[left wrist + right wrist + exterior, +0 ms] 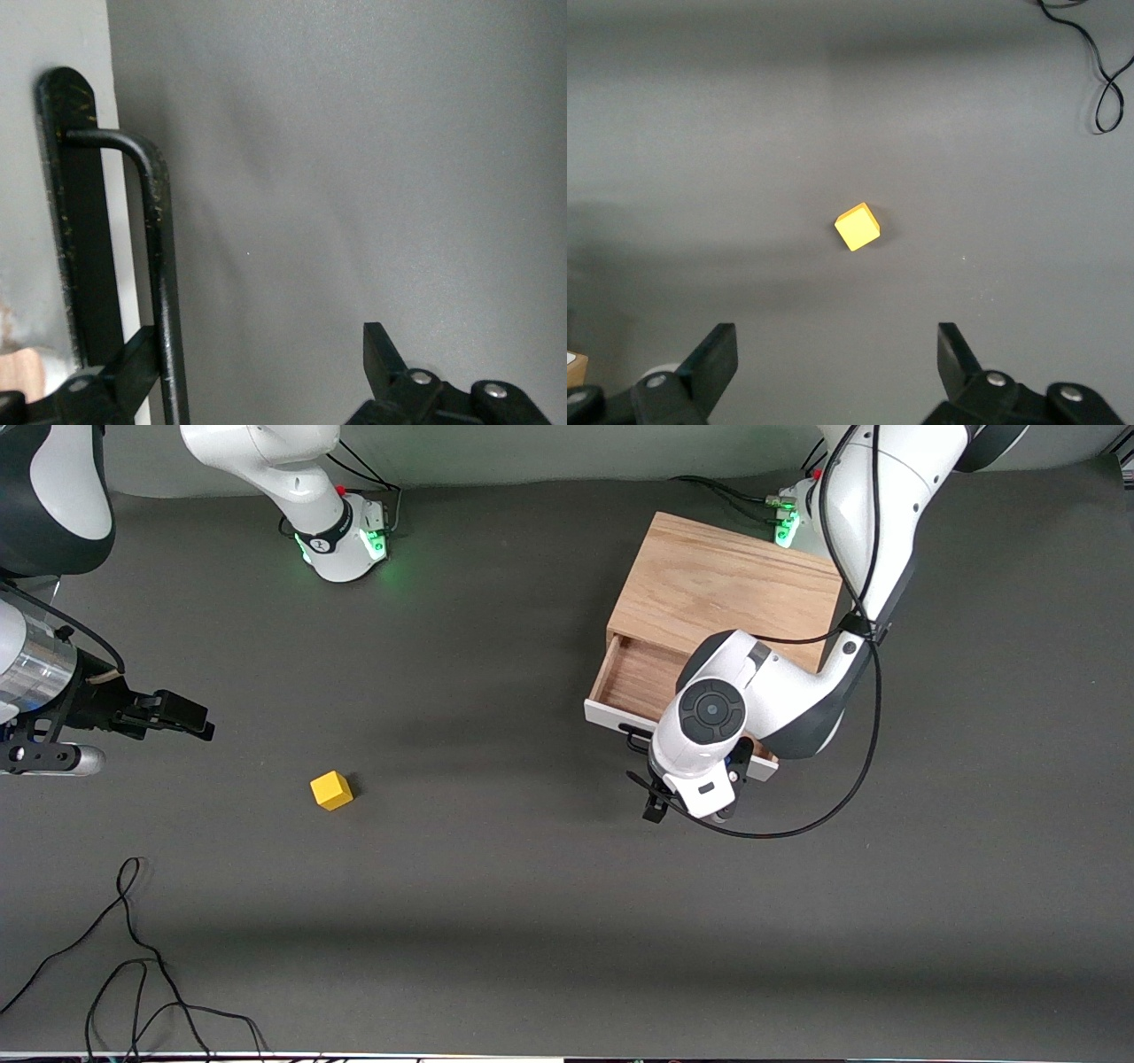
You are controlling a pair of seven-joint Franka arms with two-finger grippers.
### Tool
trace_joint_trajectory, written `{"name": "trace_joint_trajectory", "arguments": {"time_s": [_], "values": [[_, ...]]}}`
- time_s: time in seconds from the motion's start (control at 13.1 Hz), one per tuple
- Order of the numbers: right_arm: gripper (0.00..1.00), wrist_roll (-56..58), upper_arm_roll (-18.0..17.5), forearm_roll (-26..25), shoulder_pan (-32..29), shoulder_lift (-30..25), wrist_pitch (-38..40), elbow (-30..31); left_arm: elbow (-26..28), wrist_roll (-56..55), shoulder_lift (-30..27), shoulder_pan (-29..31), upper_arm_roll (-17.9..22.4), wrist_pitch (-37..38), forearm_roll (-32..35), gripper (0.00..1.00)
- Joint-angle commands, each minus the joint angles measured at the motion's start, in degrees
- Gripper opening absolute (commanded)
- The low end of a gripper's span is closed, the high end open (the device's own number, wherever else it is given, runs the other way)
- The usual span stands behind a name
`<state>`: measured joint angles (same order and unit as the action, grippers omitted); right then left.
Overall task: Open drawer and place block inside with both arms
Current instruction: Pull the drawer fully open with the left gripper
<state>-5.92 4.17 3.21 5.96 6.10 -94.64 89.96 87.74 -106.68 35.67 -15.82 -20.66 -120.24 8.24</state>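
- Wide shallow drawer with white front panel (620,722) sits partly pulled out of the light oak box (722,589); light wood floor shows inside
- Left gripper (687,802) is at the drawer front, fingers spread; in the left wrist view one finger (120,372) lies by the black wire handle (159,266), the other well clear, nothing pinched
- Small bright yellow cube (331,789) rests on the dark grey table (532,921), toward the right arm's end, well apart from the box, nearer the front camera than the drawer
- Right gripper (177,716) hangs in the air, fingers spread wide and empty; the cube shows ahead of them in the right wrist view (858,227)
- Cube looks light, rigid, smooth-faced; judged best pinched across two opposite flat faces, with the fingers turned square to it since it sits rotated
- Loose black cable (133,957) lies near the table's front edge
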Motion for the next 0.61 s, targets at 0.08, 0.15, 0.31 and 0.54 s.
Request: {"name": "trace_joint_trajectory", "arguments": {"time_s": [0.08,0.15,0.31,0.54], "values": [[1.0,-1.3,-0.1,0.2,-0.4,0.4,0.8,-1.4,-3.7,-0.6,2.7,-1.8,0.4,-4.2,2.0,1.0],[1.0,-1.3,-0.1,0.2,-0.4,0.4,0.8,-1.4,-3.7,-0.6,2.9,-1.8,0.5,-4.9,2.3,1.0],[1.0,-1.3,-0.1,0.3,-0.4,0.4,0.8,-1.4,-4.6,-0.5,3.4,-1.8,0.4,-5.0,2.9,1.0],[1.0,-1.3,0.1,0.7,-0.6,0.3,0.8,-1.5,-6.3,-0.5,4.1,-1.9,0.5,-5.4,3.4,1.0]]}}
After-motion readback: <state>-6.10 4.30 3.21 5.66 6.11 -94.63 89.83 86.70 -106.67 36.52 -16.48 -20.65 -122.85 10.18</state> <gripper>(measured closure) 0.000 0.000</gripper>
